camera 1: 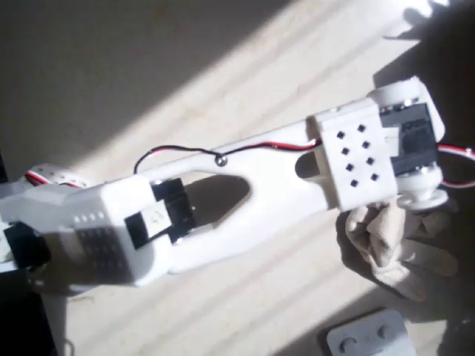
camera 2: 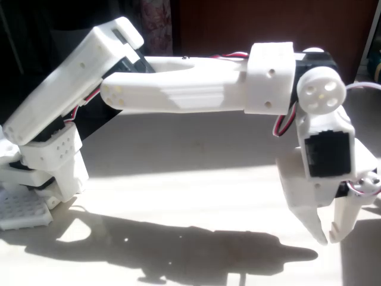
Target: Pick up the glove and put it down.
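White arm stretched across sunlit table in overhead view. Cream glove crumpled on table directly under wrist, partly hidden by it. Grey device with round buttons just below glove. In fixed view, gripper points down, fingertips close together, nothing visibly between them; grasp on glove cannot be told.

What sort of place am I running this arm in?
Probably a home or hobby desk by a sunny window: a bare pale tabletop in hard sunlight, a cream glove, and a grey button device.
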Available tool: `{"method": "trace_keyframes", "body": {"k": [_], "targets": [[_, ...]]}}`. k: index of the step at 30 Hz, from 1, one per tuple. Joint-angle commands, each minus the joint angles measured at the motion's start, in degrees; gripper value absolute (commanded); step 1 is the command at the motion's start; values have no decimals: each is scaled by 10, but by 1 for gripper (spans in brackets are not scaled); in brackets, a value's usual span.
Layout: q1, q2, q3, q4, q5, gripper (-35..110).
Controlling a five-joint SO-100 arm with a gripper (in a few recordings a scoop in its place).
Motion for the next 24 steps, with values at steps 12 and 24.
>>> {"method": "trace_keyframes", "body": {"k": [12, 24], "targets": [[4, 13, -11, -4, 3, 1], [6, 234, 93, -54, 3, 1]]}}
